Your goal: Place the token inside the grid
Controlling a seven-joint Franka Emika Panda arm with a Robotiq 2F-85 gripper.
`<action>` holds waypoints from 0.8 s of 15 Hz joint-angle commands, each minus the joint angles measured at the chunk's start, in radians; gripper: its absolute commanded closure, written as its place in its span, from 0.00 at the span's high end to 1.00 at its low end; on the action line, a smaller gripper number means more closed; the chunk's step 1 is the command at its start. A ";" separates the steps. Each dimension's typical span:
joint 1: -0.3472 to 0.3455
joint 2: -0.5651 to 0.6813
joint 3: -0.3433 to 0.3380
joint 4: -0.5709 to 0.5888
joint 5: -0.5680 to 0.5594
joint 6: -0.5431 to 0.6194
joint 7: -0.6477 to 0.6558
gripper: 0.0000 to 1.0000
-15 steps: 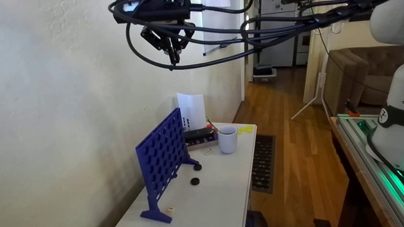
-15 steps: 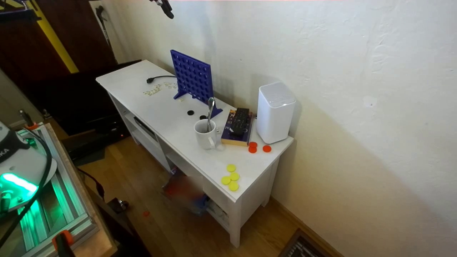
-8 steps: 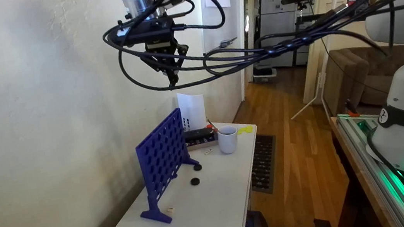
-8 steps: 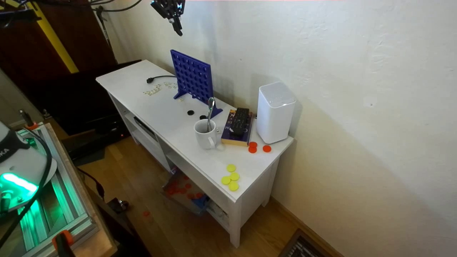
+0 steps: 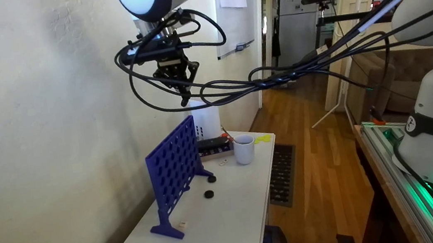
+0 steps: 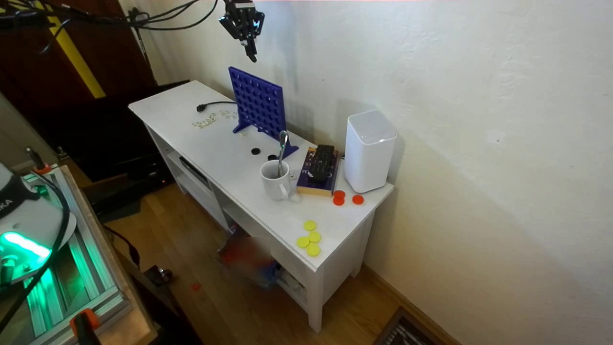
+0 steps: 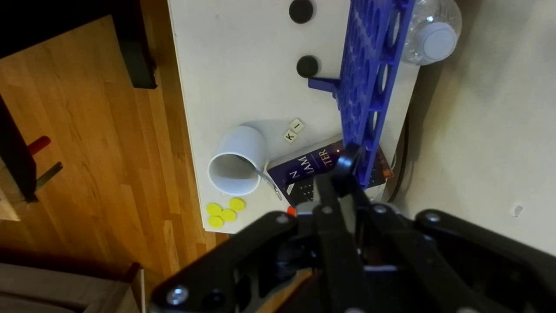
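In the wrist view, your gripper (image 7: 342,191) pinches a black token (image 7: 346,161), seen nearly edge-on. Just beyond, toward twelve o'clock, your grid (image 7: 370,84) stands upright on the white table (image 7: 243,65); both exterior views place your gripper above its top edge, apart. White cup (image 7: 249,143): between nine and ten o'clock. Two black discs (image 7: 307,66): eleven o'clock. Clear bottle (image 7: 433,37): one o'clock, behind the grid.

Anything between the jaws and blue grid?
Nothing visible blocks the way: an exterior view shows only wall between the jaws and the blue grid. A cable crosses below the jaws in an exterior view, likely in the foreground.
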 commanded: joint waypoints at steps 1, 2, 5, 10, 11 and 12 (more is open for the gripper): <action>-0.042 -0.080 0.000 0.068 0.067 -0.065 -0.025 0.02; -0.046 -0.090 -0.001 0.072 0.071 -0.073 -0.024 0.02; -0.058 -0.116 0.003 0.085 0.088 -0.094 -0.028 0.02; -0.024 -0.123 -0.023 0.048 0.103 -0.077 -0.046 0.09; -0.023 -0.125 -0.025 0.048 0.103 -0.077 -0.046 0.09; -0.022 -0.125 -0.026 0.048 0.102 -0.077 -0.047 0.09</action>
